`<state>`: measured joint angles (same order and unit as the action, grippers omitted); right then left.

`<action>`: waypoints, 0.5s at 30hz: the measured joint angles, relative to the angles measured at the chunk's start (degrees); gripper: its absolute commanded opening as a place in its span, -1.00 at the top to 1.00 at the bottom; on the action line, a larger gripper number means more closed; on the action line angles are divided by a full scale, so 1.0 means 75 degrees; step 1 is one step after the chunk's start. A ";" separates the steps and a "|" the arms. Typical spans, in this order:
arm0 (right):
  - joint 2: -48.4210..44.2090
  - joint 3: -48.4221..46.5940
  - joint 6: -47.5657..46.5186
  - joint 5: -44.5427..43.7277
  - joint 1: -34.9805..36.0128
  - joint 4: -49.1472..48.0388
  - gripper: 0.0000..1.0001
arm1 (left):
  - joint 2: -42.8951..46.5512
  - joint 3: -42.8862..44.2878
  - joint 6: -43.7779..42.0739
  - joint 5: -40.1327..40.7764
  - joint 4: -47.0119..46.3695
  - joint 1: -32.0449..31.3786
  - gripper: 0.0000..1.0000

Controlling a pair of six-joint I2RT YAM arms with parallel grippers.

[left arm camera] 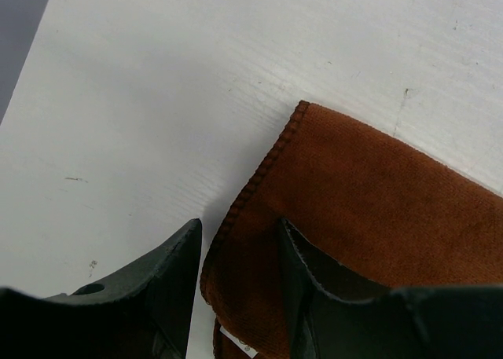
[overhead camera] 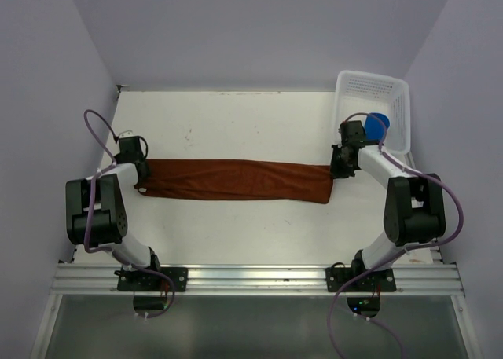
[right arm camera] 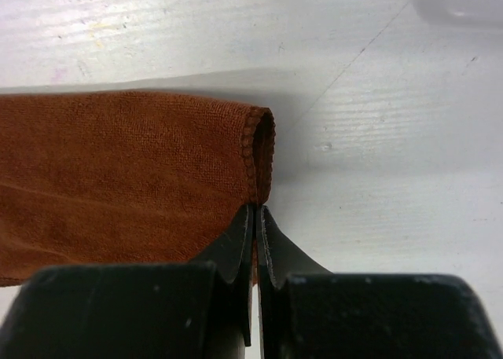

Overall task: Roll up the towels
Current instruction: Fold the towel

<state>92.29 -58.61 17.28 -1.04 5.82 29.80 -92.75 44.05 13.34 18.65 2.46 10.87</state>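
Two towels here: brown towel (overhead camera: 236,180) flat in a long strip on worktop (overhead camera: 236,233), blue towel (overhead camera: 376,124) rolled in basket (overhead camera: 397,92). Rolling not started. Right tool (right arm camera: 257,217) pinching right end. Left tool (left arm camera: 236,265) spread over left end. Next, probably: turn one end over, roll tight.

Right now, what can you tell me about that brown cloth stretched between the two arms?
The rust-brown towel is soft, plain cloth with a stitched hem, folded into a long narrow band lying flat across the white table. The right gripper is pinched shut on its right end. At its left end, the left gripper has open fingers straddling the edge.
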 measured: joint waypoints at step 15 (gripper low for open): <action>0.0221 0.0003 -0.0006 0.0096 -0.0085 0.0105 1.00 | 0.1448 -0.0411 -0.0073 -0.0096 0.0291 -0.0245 -0.54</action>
<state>93.95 -58.59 17.23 -0.32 5.19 30.59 -81.89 40.97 12.80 17.93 4.64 9.04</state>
